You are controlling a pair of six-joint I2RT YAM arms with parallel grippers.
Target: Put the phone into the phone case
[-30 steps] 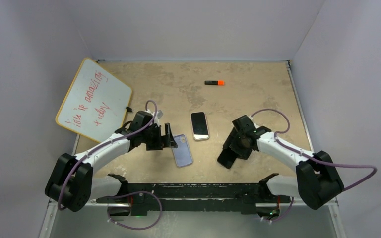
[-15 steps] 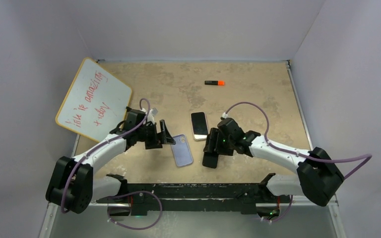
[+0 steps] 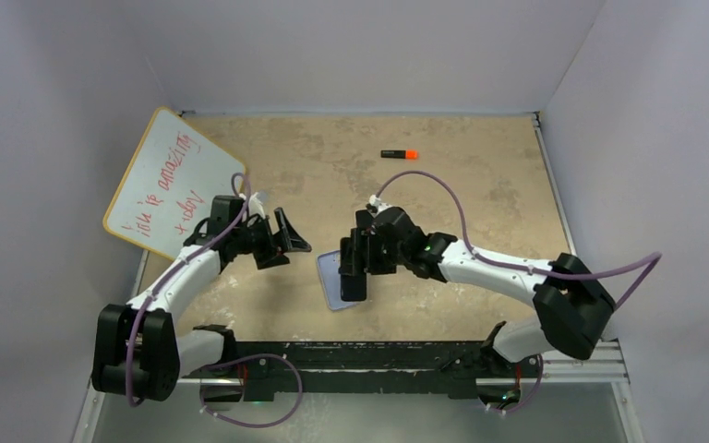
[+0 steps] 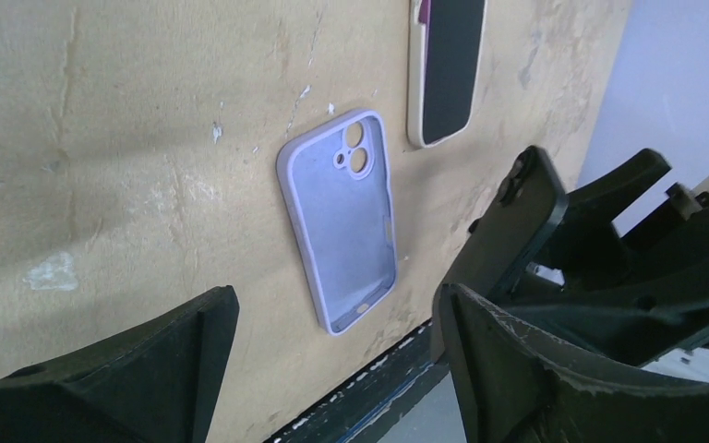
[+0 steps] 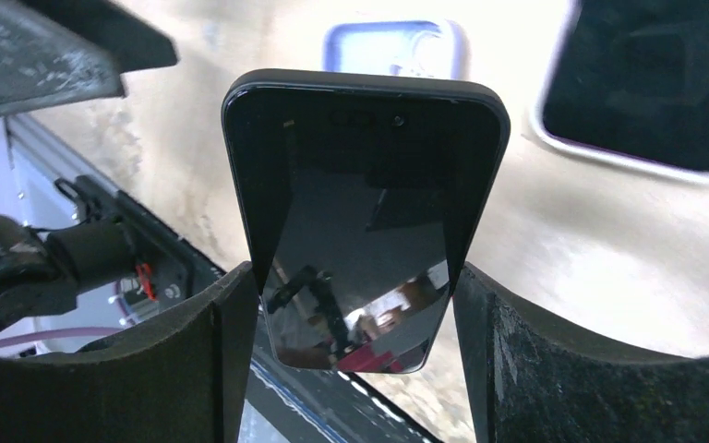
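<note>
The right arm reaches leftward across the table. Its right gripper is clamped on the side edges of the black phone and holds it tilted above the lilac phone case. The case lies flat near the middle of the near edge. The left arm is bent at the elbow. The left gripper is spread wide with nothing in it, just left of the case.
</note>
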